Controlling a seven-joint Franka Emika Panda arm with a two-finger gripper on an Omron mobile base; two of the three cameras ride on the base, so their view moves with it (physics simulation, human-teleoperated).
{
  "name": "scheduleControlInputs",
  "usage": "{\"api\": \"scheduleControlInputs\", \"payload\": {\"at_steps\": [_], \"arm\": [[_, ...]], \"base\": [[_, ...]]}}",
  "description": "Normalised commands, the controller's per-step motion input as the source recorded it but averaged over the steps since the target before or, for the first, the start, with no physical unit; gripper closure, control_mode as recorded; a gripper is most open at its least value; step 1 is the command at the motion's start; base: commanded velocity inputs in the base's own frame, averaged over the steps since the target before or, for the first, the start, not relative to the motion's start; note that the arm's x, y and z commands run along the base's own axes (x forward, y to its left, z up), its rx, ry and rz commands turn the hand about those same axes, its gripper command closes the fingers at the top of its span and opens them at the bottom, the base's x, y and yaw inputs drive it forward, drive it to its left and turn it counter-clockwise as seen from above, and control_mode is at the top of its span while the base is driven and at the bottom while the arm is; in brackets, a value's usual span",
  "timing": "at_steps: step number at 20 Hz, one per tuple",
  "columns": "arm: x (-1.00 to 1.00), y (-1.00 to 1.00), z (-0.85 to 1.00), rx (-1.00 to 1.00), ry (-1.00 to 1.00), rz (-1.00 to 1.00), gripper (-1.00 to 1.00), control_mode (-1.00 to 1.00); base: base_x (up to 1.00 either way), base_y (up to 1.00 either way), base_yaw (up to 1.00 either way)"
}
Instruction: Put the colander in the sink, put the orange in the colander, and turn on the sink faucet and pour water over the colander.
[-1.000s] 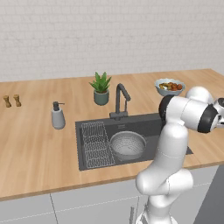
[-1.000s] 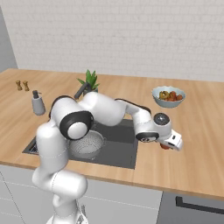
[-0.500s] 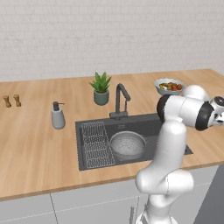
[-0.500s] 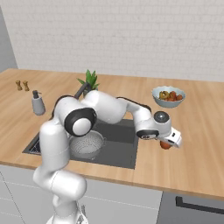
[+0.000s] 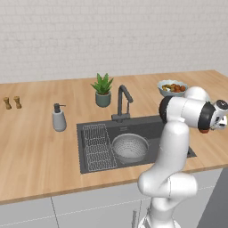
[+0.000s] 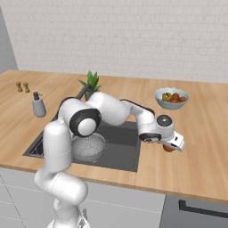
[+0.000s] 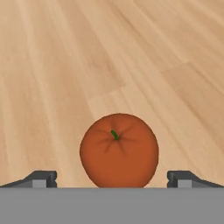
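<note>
Colander (image 5: 130,148) already down in the sink (image 5: 151,127), sitting right next to the wire grid rack (image 5: 97,146) on the rack's right, plain grey and holey, nothing inside it as far as visible. Faucet (image 5: 123,102) standing at the back edge of the basin, spout angled over it, no water visible. Orange (image 7: 119,150) lying on the wooden counter (image 5: 35,147) to the right of the sink, stem end facing the hand camera, smack between the two fingertips. Gripper (image 7: 112,179) spread wide, a fingertip (image 7: 40,178) on each side of the fruit with a clear gap on both sides, so not pinching anything. In the right base view the hand (image 6: 171,142) hanging low over the counter just past the sink's right rim, with a bit of the orange (image 6: 168,148) peeking out underneath. Fruit bowl (image 6: 171,98) further back on the counter, well apart from the hand. Potted plant (image 5: 103,89) behind the faucet, soap pump bottle (image 5: 59,118) off to the left of the sink, two little shakers (image 5: 12,103) far left near the wall.
</note>
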Motion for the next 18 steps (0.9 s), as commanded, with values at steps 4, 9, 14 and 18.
{"api": "scheduleControlInputs", "payload": {"at_steps": [4,9,14,18], "arm": [[0.03,-0.01,-0.16,0.00,0.00,0.00,-1.00,-1.00],[0.10,-0.04,-0.07,0.01,0.00,0.00,-1.00,-1.00],[0.17,-0.08,0.00,0.02,0.00,0.00,-1.00,-1.00],[0.13,-0.12,-0.04,0.02,0.00,0.00,-1.00,-1.00]], "base": [[0.00,0.00,0.00],[0.00,0.00,0.00],[0.00,0.00,0.00],[0.00,0.00,0.00]]}}
